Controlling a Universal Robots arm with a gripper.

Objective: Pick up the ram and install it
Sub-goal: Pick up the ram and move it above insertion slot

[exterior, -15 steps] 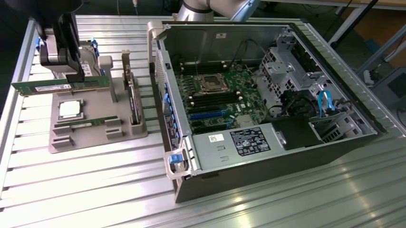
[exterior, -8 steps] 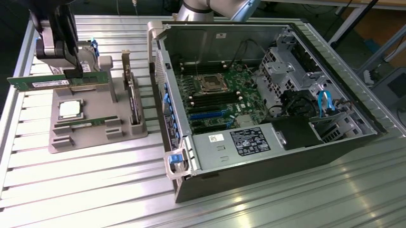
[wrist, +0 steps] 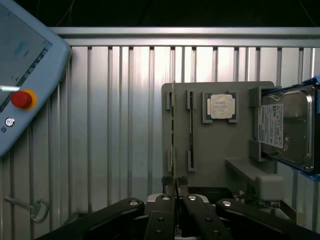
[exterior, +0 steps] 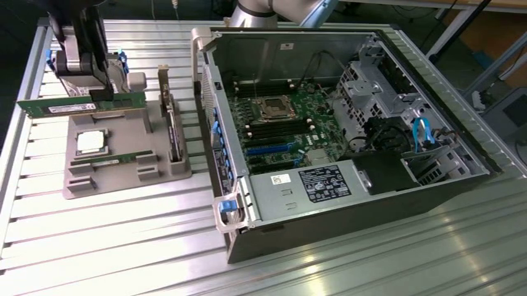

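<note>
and there it was: the gripper (exterior: 102,97) clamped shut on the ram (exterior: 58,108), jaws pinched on the stick's upper edge. the ram hung level and on edge over the far side of the grey tray (exterior: 123,179), toward the table's (exterior: 123,246) far corner on the exterior view's left. i couldn't tell whether its lower edge was clear of the tray. from the wrist, the ram (wrist: 173,125) ran edge-on, a thin line out from the fingertips (wrist: 168,186).

crowded neighbourhood, that. the square processor (exterior: 91,142) sat in the tray's middle, just beside the ram. a second green stick (exterior: 107,160) lay in a slot nearer the tray's front edge. an expansion card (exterior: 169,132) stood upright along the tray's edge facing the computer case (exterior: 346,203). a hard drive (wrist: 285,127) rested at the tray's end close by the gripper.

the open case sat toward the table's edge on the exterior view's right. its side wall (exterior: 216,129), with blue tabs, stood between the tray and the motherboard (exterior: 284,132). a teach pendant (wrist: 25,70) with a red button (wrist: 22,99) lay over one table corner, well apart, a key (wrist: 30,207) near it.
</note>
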